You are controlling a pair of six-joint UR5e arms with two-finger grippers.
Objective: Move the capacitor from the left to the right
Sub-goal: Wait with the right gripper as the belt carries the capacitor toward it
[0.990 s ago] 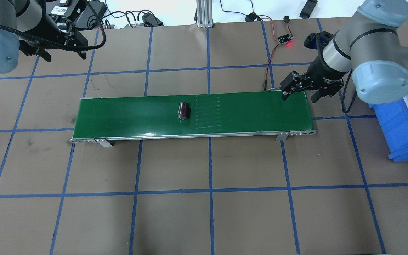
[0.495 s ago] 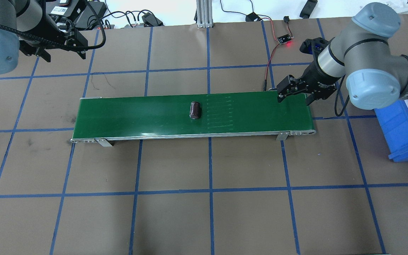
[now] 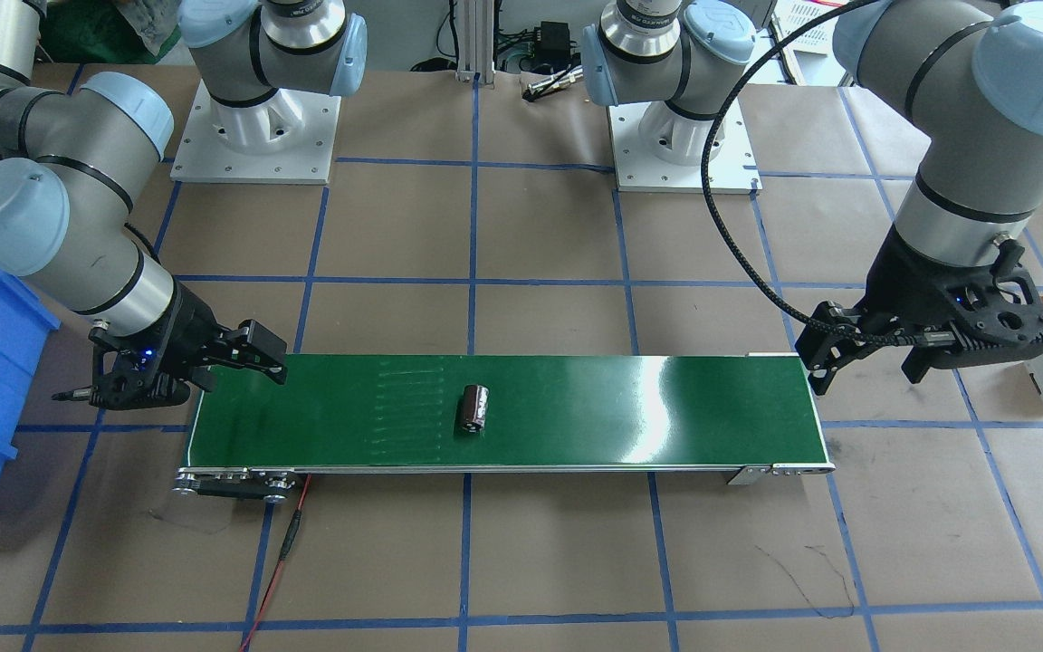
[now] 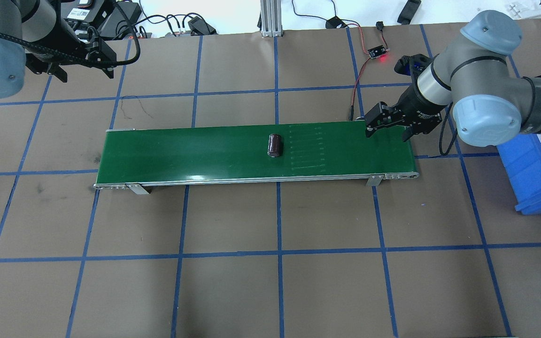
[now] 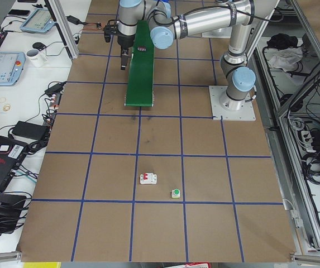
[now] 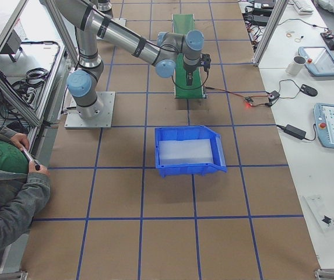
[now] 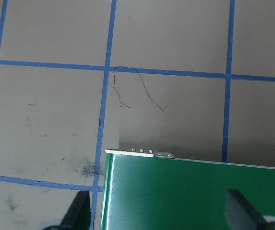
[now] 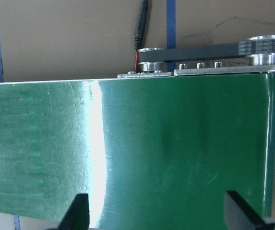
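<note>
The capacitor [image 4: 275, 145] is lying on its side near the middle of the green conveyor belt [image 4: 181, 155], on a brown-papered table [image 4: 280, 291] gridded with blue tape. The right gripper [image 4: 387, 134] is hovering, jaws apart, over the belt's right end near the blue bin [image 4: 533, 178]. The left gripper [image 4: 86, 75] is hanging, jaws also apart, by a corner of the opposite end, with open belt stretching either side of the capacitor.
</note>
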